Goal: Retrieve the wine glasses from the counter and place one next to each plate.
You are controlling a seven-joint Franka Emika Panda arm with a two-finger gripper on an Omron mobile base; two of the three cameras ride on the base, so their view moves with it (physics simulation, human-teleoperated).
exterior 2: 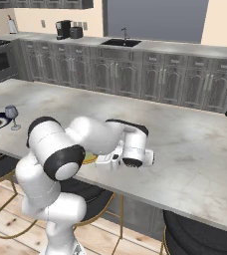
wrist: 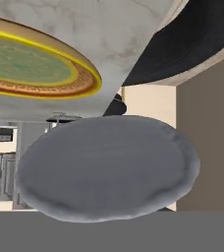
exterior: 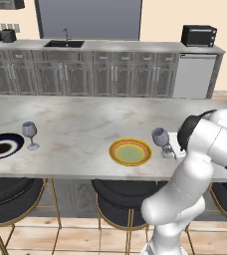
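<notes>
Glass (exterior: 161,140) tilted on island just right of yellow plate (exterior: 130,152), gripper (exterior: 171,149) at its stem from the right; grip state unclear. Other glass (exterior: 30,133) beside navy plate (exterior: 3,146).

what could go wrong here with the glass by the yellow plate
1. The second wine glass stands tilted just right of the yellow plate, with the gripper at its base; released like that it might tip over.
2. It is close to the plate's rim, so setting it down could land the foot on the rim.
3. It sits near the counter's front edge, above the stools, so a topple could roll it off.
</notes>
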